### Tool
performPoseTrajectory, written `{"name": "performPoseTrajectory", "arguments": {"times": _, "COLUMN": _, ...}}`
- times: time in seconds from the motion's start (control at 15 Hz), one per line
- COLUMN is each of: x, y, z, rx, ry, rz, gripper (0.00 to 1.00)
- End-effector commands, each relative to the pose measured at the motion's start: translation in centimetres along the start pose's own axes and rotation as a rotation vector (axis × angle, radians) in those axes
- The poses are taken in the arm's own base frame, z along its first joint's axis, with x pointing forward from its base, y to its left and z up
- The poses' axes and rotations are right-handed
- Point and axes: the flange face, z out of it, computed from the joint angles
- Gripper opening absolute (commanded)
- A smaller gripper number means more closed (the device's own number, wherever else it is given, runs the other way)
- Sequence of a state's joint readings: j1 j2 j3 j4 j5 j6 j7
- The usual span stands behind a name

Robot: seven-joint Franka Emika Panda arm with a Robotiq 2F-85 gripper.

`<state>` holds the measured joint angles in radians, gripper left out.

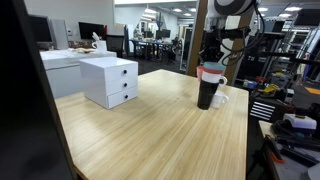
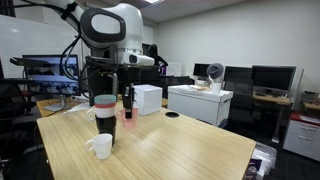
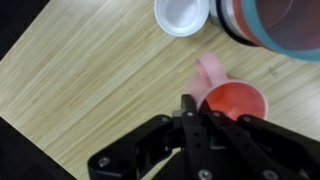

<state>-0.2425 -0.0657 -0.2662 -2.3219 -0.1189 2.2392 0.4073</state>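
Standing white mug (image 2: 100, 146): on the wooden counter (image 2: 170, 145), touching the foot of the tumbler.
Dark tumbler (image 2: 104, 118): upright, with pink and teal bands at its top.
Gripper (image 2: 128, 97): pointing down, fingers pressed almost together and pinching the mug rim.
Pink mug (image 3: 238, 102): under the gripper, near the tumbler, handle toward the white mug.
White drawer box (image 2: 147, 98): behind, apart.

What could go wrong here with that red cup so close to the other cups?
1. The hand seems to pinch the red cup only by its rim, so it could slip or tilt.
2. The dark tumbler and white cup stand close by; a sideways swing might knock them over.
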Motion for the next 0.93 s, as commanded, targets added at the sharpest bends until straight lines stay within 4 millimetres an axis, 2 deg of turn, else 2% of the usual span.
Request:
{"name": "performPoseTrajectory", "arguments": {"times": 0.0, "x": -1.5, "y": -0.4, "z": -4.3, "rx": 0.009, "ry": 0.051, "rz": -0.057, "gripper": 0.05}}
{"name": "performPoseTrajectory", "arguments": {"times": 0.47, "x": -3.9, "y": -1.9, "z": -10.6, "rx": 0.081, "ry": 0.164, "rz": -0.119, "gripper": 0.05}}
{"name": "performPoseTrajectory", "arguments": {"times": 0.87, "x": -5.8, "y": -1.7, "z": -13.4, "rx": 0.126, "ry": 0.194, "rz": -0.166, "gripper": 0.05}}
